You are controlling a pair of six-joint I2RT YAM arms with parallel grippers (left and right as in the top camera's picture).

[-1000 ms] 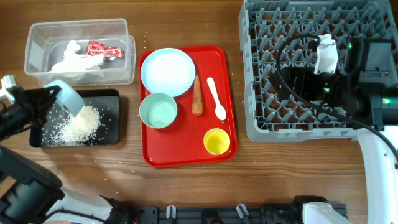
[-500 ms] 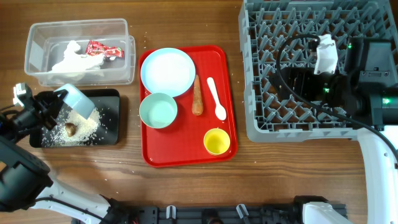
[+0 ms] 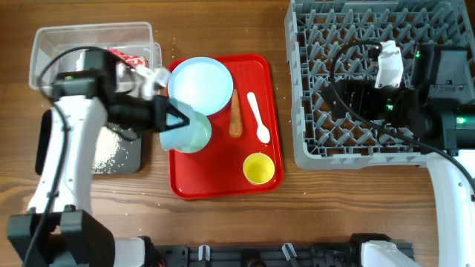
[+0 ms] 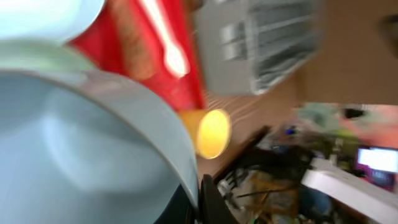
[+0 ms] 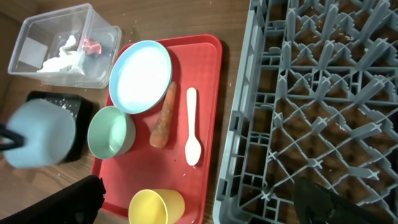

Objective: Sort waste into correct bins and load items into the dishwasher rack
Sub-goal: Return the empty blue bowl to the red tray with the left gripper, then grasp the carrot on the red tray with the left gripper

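My left gripper [image 3: 169,116] is shut on the rim of the pale blue bowl [image 3: 183,130] and holds it tilted over the pale green-white bowl [image 5: 111,130] on the red tray [image 3: 215,178]. In the left wrist view the blue bowl [image 4: 81,149] fills the left side, with my gripper [image 4: 194,202] pinching its rim. The pale blue plate [image 3: 199,83], carrot stick [image 3: 235,113], white spoon [image 3: 258,117] and yellow cup [image 3: 258,168] lie on the tray. Rice lies in the black tray [image 3: 111,152]. My right gripper [image 5: 199,199] is open and empty over the grey rack [image 3: 371,44].
The clear tub [image 3: 89,41] at the back left holds the napkin [image 5: 62,59] and the red-and-white wrapper [image 5: 92,45], partly covered by my left arm in the overhead view. The nut-like lump is hidden. Loose grains dot the wood near the black tray.
My left arm has swung right from above the black tray to above the red tray, carrying the blue bowl. Rice and a brown lump landed in the black tray. The right arm has not moved.
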